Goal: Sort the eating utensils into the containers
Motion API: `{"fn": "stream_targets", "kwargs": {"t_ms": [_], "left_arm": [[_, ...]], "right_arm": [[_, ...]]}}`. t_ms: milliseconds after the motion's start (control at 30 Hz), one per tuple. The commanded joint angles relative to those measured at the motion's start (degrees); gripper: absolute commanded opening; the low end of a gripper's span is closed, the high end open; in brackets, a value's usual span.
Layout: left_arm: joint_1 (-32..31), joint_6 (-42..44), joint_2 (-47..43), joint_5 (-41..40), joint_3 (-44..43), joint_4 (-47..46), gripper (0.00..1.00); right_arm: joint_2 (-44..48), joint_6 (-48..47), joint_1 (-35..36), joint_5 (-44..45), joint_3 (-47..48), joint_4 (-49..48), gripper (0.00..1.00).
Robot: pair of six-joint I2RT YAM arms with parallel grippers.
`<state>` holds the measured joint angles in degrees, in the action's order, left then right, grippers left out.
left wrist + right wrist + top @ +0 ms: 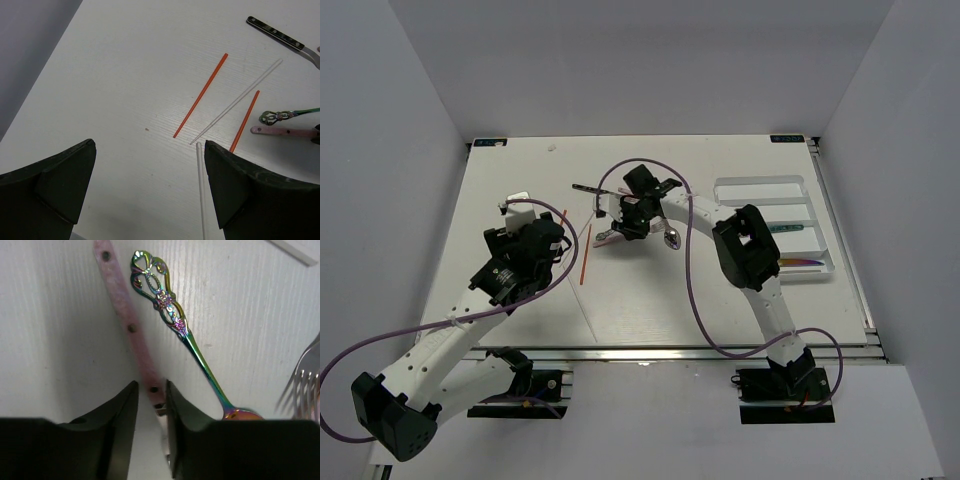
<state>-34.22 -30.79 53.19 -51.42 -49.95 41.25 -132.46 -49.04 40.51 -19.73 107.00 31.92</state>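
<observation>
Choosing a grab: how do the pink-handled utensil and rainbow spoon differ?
The pink-handled utensil is flat, plain, riveted; the rainbow spoon slim and ornate. The pink-handled utensil lies between the fingers of the right claw; the rainbow spoon beside them. Both rest on the table.

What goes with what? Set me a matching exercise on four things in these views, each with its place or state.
1 left gripper
2 pink handle
3 iridescent spoon
4 white tray

A between the fingers of the right gripper
B right side of the table
C open, holding nothing
D lying beside the pink handle, ungripped

Pairs: 1-C, 2-A, 3-D, 4-B
</observation>
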Motion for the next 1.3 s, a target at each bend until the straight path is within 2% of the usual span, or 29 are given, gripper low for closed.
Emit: {"fn": "stream_targets", "kwargs": {"t_ms": [0,67,200,267,433,533,567,600,667,833,933,1000,1033,1067,1100,1133,1167,1200,1233,1267], "left_arm": [[0.4,0.7,-0.3,0.6,0.3,-1.0,0.98],[0.4,0.7,-0.3,0.5,0.3,-1.0,0.98],[0.4,0.9,-0.5,0.7,0.3,-1.2,0.98],[0.4,0.9,-0.5,0.8,0.4,-1.2,0.98],[0.4,0.9,-0.7,0.7,0.4,-1.2,0.98],[0.4,0.9,-0.7,0.7,0.4,-1.2,0.98],[0.4,0.9,-0.7,0.7,0.4,-1.3,0.98],[0.4,0.7,-0.7,0.5,0.4,-1.1,0.98],[0.4,0.7,-0.8,0.4,0.4,-1.1,0.98],[0.4,0.9,-1.0,1.2,0.5,-1.4,0.98],[0.4,1.1,-1.1,1.3,0.5,-1.5,0.98],[0.4,1.3,-0.9,1.4,0.6,-1.8,0.98],[0.4,1.3,-0.9,1.5,0.5,-1.8,0.98],[0.4,1.3,-0.6,1.4,0.5,-1.8,0.98],[0.4,1.3,-0.5,1.4,0.4,-1.7,0.98],[0.4,1.3,-0.4,1.4,0.4,-1.6,0.98],[0.4,1.3,-0.4,1.5,0.4,-1.7,0.98],[0.4,1.2,-0.4,1.4,0.4,-1.6,0.98],[0.4,1.2,-0.5,1.4,0.4,-1.6,0.98],[0.4,1.2,-0.5,1.5,0.4,-1.5,0.98]], "right_arm": [[-1.0,-0.9,-0.1,-2.0,0.7,0.0,0.31],[0.4,-1.4,0.1,-2.6,-0.5,0.8,0.14],[5.8,-3.0,1.5,-1.5,-6.9,-0.7,0.0],[9.3,-3.3,2.3,-1.4,-11.3,-2.9,0.0],[16.1,-1.5,2.6,-3.5,-15.8,-5.4,0.0],[23.4,3.2,0.7,-2.6,-21.6,-15.8,0.0],[25.4,7.7,-0.2,-2.4,-23.4,-19.1,0.0],[29.4,10.3,-1.3,-2.1,-26.9,-25.9,0.0],[32.6,14.7,-5.3,-4.4,-29.1,-28.7,0.0],[35.7,6.5,-13.3,0.7,-29.8,-20.7,0.0],[34.9,9.8,-19.8,7.9,-28.3,-17.7,0.0],[34.9,16.7,-23.6,8.2,-27.1,-18.8,0.0],[35.3,26.5,-27.3,8.0,-26.9,-19.6,0.0],[35.6,33.8,-29.0,12.6,-27.8,-23.4,0.0],[37.3,42.9,-30.7,16.4,-29.2,-25.1,0.0],[38.8,62.8,-34.4,18.9,-31.7,-26.6,0.0],[40.5,71.9,-36.3,19.5,-35.2,-28.7,0.0],[44.8,80.4,-38.8,22.7,-44.6,-35.4,0.0],[47.2,93.0,-39.3,24.8,-49.7,-39.3,0.0],[49.3,97.7,-39.4,31.3,-54.2,-42.4,0.0]]}}
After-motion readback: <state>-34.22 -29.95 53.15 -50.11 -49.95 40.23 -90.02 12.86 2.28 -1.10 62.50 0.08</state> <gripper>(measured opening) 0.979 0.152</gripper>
